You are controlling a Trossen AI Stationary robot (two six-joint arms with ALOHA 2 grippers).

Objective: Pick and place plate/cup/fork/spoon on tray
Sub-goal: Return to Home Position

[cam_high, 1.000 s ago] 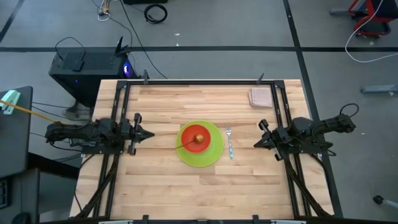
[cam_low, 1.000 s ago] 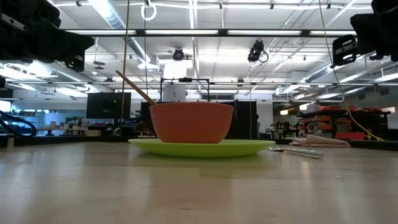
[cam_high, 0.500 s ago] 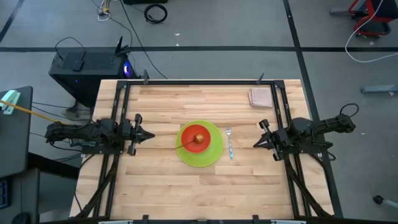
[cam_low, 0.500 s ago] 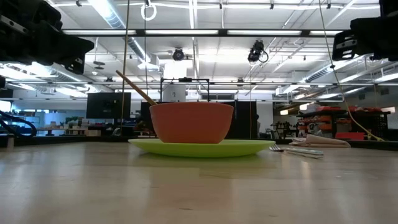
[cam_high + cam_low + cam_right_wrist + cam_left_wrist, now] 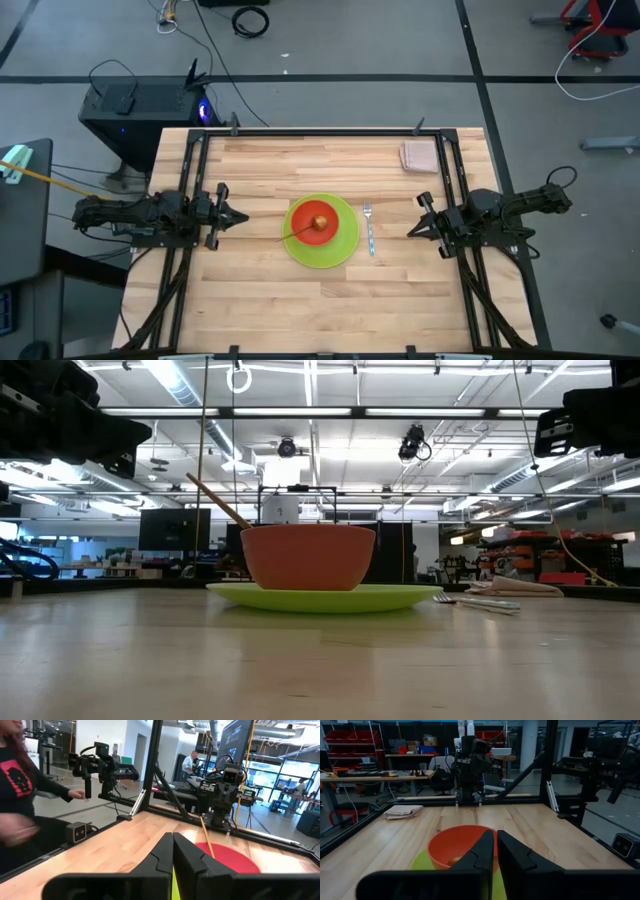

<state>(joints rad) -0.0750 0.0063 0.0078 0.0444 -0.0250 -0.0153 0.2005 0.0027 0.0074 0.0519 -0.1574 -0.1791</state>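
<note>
High view: cup (image 5: pixel 308 215) sits on plate (image 5: pixel 345 245) at table centre, spoon (image 5: pixel 292 236) leaning in the cup, fork (image 5: pixel 369 228) on the wood just beside the plate, right-arm side; left gripper (image 5: pixel 243 216) and right gripper (image 5: pixel 410 232) hang well apart from them. Low view: cup upright on plate, fork flat on the table. Wrist views: left fingers (image 5: pixel 482 851) and right fingers (image 5: pixel 162 849) pressed together, holding nothing.

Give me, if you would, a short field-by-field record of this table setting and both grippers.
plate: lime-green, flat on the table, near its middle
cup: red-orange, standing on the plate
spoon: in the cup, handle leaning out toward the left arm
fork: on the table beside the plate, right arm's side
pad: pinkish-beige, table corner on the right arm's side
left gripper: shut, empty, left of the plate
right gripper: shut, empty, right of the fork
</note>
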